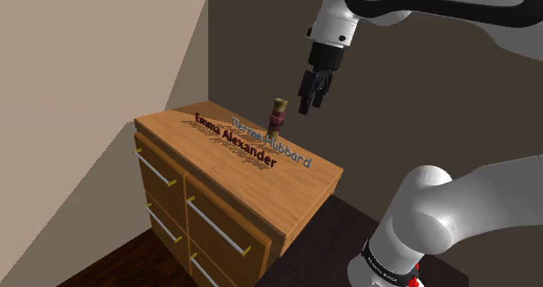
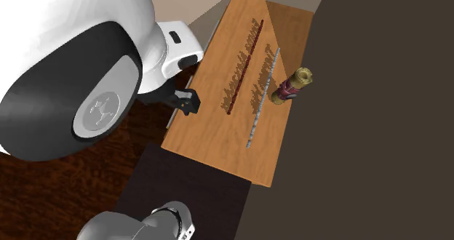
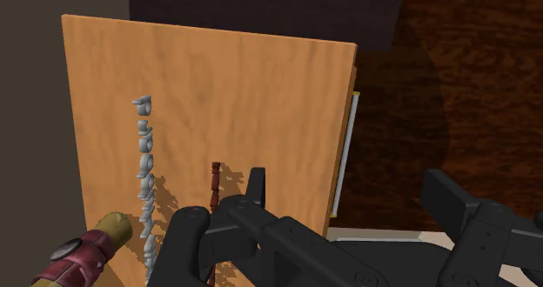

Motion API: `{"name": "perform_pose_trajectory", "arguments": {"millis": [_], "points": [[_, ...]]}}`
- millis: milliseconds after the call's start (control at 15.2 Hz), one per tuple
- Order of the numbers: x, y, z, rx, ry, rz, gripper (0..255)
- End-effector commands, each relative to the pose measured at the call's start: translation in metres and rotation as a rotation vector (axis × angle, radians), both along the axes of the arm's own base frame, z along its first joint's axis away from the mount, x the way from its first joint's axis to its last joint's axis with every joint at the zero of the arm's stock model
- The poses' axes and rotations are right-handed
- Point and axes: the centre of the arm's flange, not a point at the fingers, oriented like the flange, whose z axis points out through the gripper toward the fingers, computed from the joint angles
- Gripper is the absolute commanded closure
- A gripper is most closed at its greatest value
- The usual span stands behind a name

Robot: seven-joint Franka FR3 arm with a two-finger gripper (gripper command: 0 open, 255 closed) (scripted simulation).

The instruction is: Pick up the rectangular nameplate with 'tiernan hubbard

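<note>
I am seeing the gripper hanging released, fingers apart and holding nothing, above the dresser top. The grey plate is standing on edge there, between the red plate and a bottle. I am judging it light, stiff, thin and easily tipped, so I am planning a pinch across its flat faces at mid-length. The drawers are sitting shut, hiding any contents.

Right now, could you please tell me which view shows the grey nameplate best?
The shoulder view: the grey nameplate stands side-on there, its lettering mostly legible. The second exterior view and the wrist view look down on it, showing a thin strip of letter tops.
</note>
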Motion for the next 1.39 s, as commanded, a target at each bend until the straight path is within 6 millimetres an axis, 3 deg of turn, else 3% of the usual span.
{"name": "perform_pose_trajectory", "arguments": {"millis": [0,1320], "points": [[0.000,0.000,0.000,0.000,0.000,0.000,0],[0.145,-0.127,-0.174,-0.053,0.013,-0.064,0]]}}
